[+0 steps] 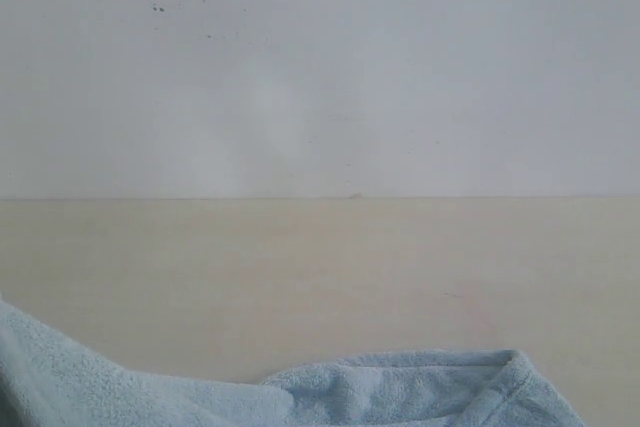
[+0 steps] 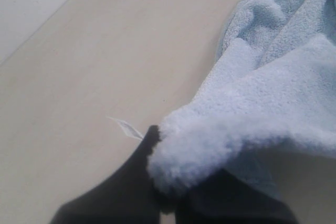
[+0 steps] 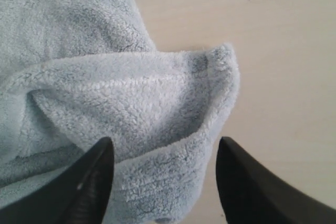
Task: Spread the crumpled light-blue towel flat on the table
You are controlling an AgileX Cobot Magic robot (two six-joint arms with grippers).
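White wall [image 1: 320, 67] backs one broad table [image 1: 320, 267], meeting it along the far edge. One towel [image 1: 400, 392] lies bunched toward the near edge, well apart from the wall, with its hem curled over itself. Two grippers attend it. The left gripper [image 2: 167, 200] looks clenched on a fluffy fold, and the right gripper [image 3: 164, 150] is released, jaws apart astride a hemmed corner. To do this well, I judge the right should close on that corner, then both should draw outward toward opposite side edges, low and evenly, so the cloth slides flat. One small white tag [image 2: 127, 127] shows beside the left grip
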